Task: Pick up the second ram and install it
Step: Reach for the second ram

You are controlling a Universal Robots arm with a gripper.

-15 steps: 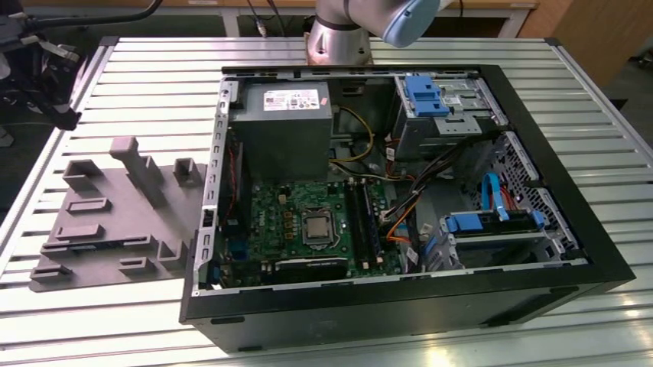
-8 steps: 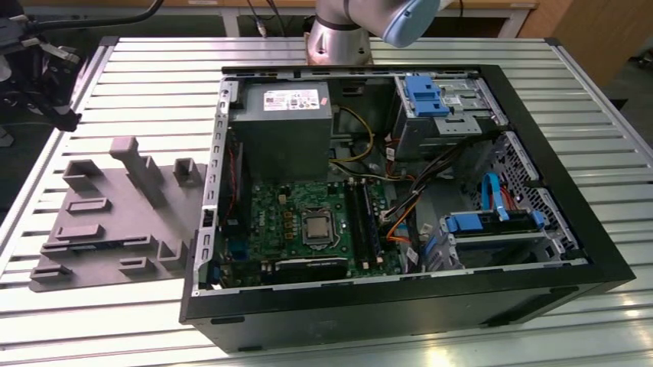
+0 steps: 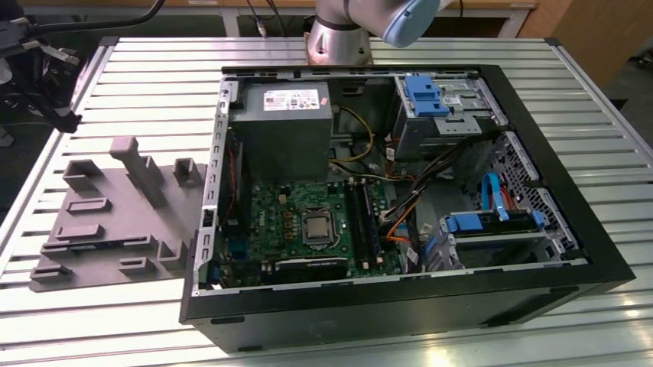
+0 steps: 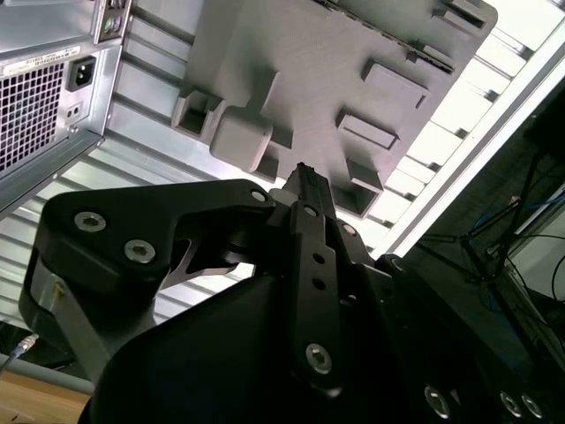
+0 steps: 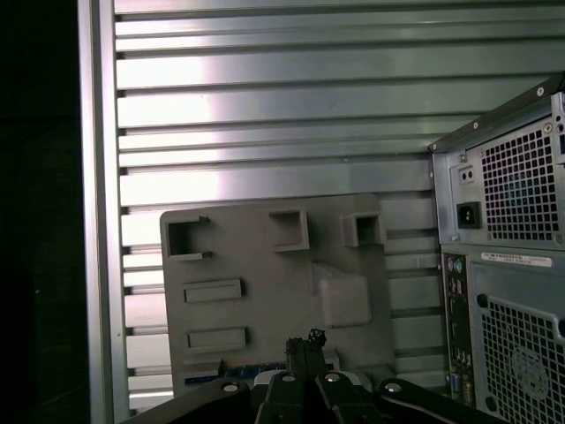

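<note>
The pincer [image 5: 305, 341] hangs high over the grey tray [image 5: 265, 256]. Its fingers [image 4: 309, 256] are drawn in until the tips meet, and in both wrist views it looks pinched closed.

The tray lies flat on the slatted tabletop [image 3: 153, 61], near the edge at the exterior view's left. Its post [image 3: 130, 157] stands upright among the raised blocks. Just beside the tray sits the open case [image 3: 612, 252], lying on its side across the middle of the tabletop. Its vented back panel [image 5: 521, 185] faces the tray. Inside the case the green board [image 3: 275, 218] lies flat, with long black slots [image 3: 365, 218] running side by side along the part of it toward the exterior view's right. The arm [image 3: 342, 30] rises at the tabletop's far edge in the exterior view, behind the case.

In the first wrist view a thin bluish strip [image 5: 252, 363] runs along the tray's edge, just beside the pincer's tips. I cannot tell whether that strip is the ram, so I cannot say where the ram lies.
</note>
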